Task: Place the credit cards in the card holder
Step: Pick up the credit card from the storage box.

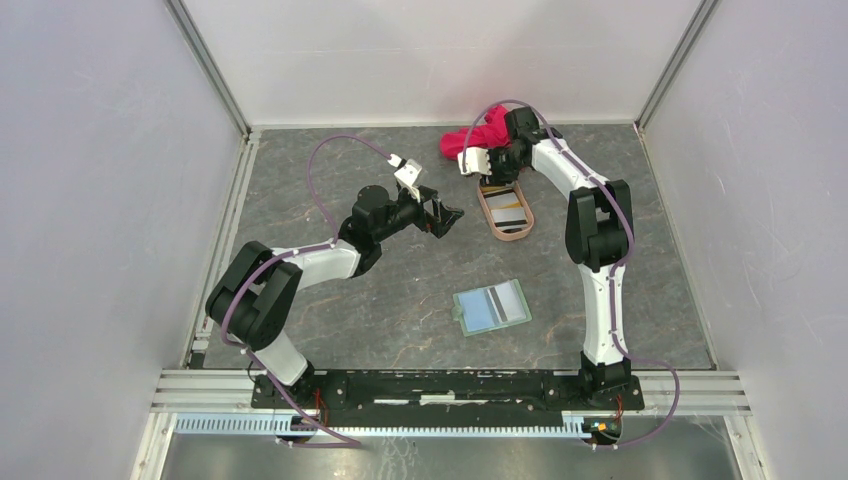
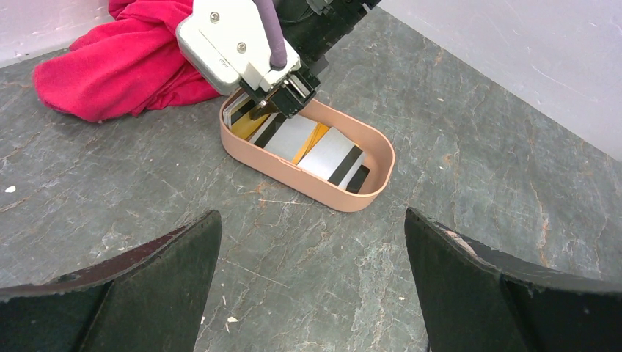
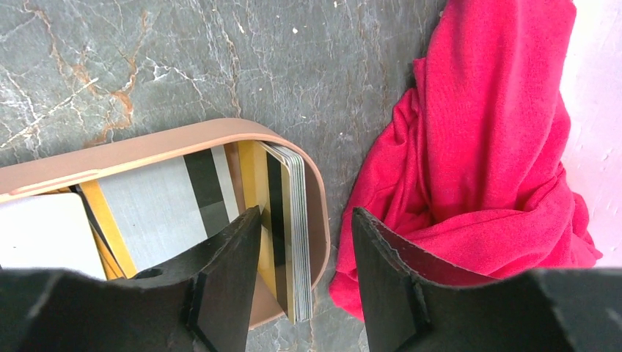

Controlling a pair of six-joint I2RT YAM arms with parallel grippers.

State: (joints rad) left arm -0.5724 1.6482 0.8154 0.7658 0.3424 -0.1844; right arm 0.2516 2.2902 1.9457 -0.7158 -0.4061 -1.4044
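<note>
Print on the credit cards (image 2: 323, 150) is too small to read; only black stripes on white, grey and orange-yellow faces can be made out. They sit in the pinkish-tan oval tray (image 3: 147, 143), most lying flat and overlapping, while a stack (image 3: 282, 205) stands on edge against 1 rounded end wall. The right gripper (image 3: 306, 216) reaches down at that end with its 2 fingers partly apart: 1 is inside the tray beside the stack, the other at the tray's end wall, with a gap showing between it and the cards, so nothing is clamped. A red cloth (image 3: 477, 147) lies crumpled just beyond that end of the tray. The left gripper (image 1: 445, 216) hovers near the tray with its jaws spread wide and nothing between them. The card holder (image 1: 490, 307) lies unfolded on the grey table (image 1: 400, 300), well apart from the tray and nearer the arm bases, a dark stripe crossing its pale blue-grey inside.
</note>
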